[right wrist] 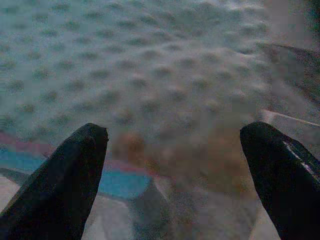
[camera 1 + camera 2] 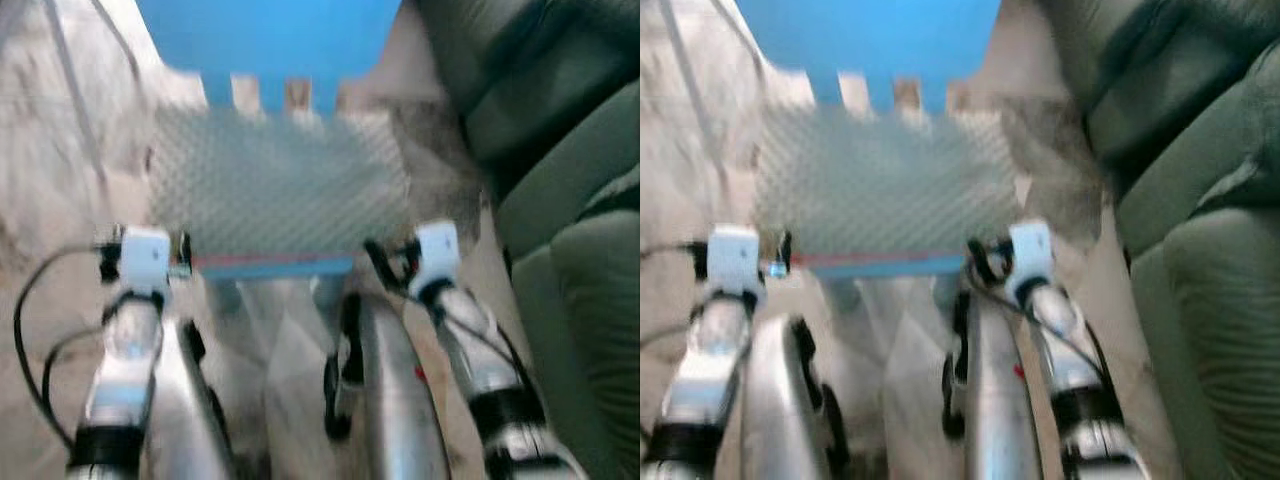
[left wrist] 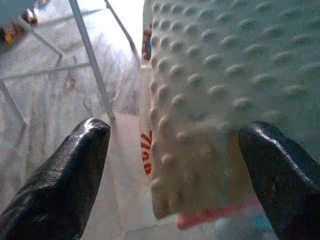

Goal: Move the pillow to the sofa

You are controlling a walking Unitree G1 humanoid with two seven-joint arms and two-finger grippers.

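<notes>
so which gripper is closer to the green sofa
Right. The right gripper sits at the pillow's near right corner, on the side where the sofa is. The left gripper is at the pillow's near left corner, across the pillow from the sofa.

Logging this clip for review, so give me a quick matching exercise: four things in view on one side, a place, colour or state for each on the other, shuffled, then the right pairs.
Things:
1. pillow
2. sofa
3. left gripper
4. blue chair

Descriptions:
A. dark green, on the robot's right
B. fingers open, at the pillow's left corner
C. pale, dimpled cover
D. bright blue, behind the pillow at the top of the head views

Pairs: 1-C, 2-A, 3-B, 4-D
</notes>
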